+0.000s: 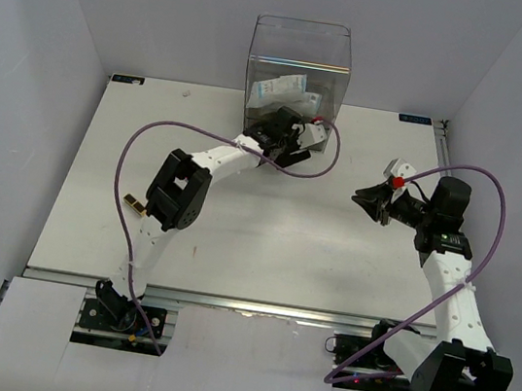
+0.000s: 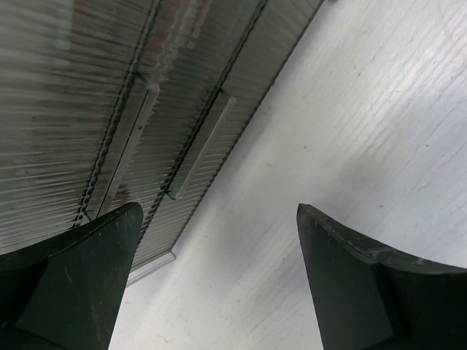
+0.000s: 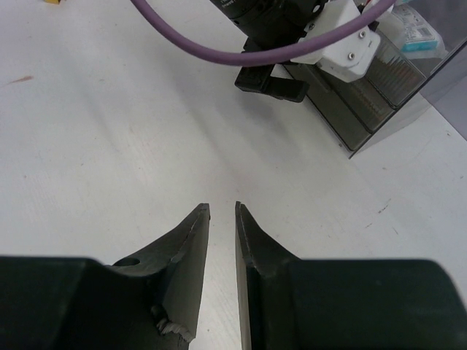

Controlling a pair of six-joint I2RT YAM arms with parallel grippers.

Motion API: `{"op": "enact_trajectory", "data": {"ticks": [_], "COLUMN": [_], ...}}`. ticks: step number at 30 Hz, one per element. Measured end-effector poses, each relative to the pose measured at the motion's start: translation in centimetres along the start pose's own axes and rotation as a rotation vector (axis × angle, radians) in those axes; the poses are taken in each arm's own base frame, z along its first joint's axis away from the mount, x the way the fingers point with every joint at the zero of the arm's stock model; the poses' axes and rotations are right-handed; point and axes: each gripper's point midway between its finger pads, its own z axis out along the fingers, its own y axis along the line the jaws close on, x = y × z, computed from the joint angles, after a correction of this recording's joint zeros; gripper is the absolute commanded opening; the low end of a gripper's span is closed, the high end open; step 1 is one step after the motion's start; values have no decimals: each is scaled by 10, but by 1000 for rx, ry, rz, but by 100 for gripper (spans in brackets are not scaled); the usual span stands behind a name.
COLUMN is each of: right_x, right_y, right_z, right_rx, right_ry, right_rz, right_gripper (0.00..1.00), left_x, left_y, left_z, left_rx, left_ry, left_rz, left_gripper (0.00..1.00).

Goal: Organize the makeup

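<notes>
Judging by sachets (image 1: 284, 89) in the box (image 1: 304, 40), you seem nearly done; left end effector (image 2: 219, 209) gapes empty, right end effector (image 3: 222, 209) slightly open.

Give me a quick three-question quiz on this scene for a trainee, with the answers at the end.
1. True or false: the left end effector is open and empty.
2. Where are the sachets relative to the clear box? A: beside it. B: inside it. C: on top of it.
3. What does the right end effector hold?
Key: 1 true; 2 B; 3 nothing.
</notes>
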Motion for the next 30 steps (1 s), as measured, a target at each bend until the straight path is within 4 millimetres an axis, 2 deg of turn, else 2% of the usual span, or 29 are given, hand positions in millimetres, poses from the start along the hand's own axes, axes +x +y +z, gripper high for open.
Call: {"op": "enact_trajectory", "data": {"ticks": [7, 11, 14, 19, 22, 25, 28, 30], "right_x": [3, 5, 6, 7, 8, 10, 10, 10], "right_y": [-4, -3, -3, -3, -3, -4, -5, -5], "right_z": [-2, -2, -1, -1, 0, -1, -1, -1], "right_rx": [10, 7, 4, 2, 1, 4, 5, 5], "right_ry": [5, 6, 8, 8, 9, 12, 13, 13], "right_rz": [15, 26, 39, 47, 52, 59, 62, 62], "right_gripper": [27, 27, 27, 27, 26, 26, 26, 26], "left_x": [-8, -2, -8, -32, -34, -13, 25, 42], "left_y": [-8, -27, -31, -26, -24, -15, -11, -11], "left_z": [0, -20, -41, -82, -99, -98, -86, -73], "left_rx": [35, 98, 124, 146, 190, 242, 278, 301], "left_ry": [-66, -97, -146, -289, -362, -381, -359, -349], "left_rz": [-150, -272, -367, -603, -811, -1095, -1372, -1521], "left_gripper": [98, 97, 95, 84, 64, 54, 53, 54]}}
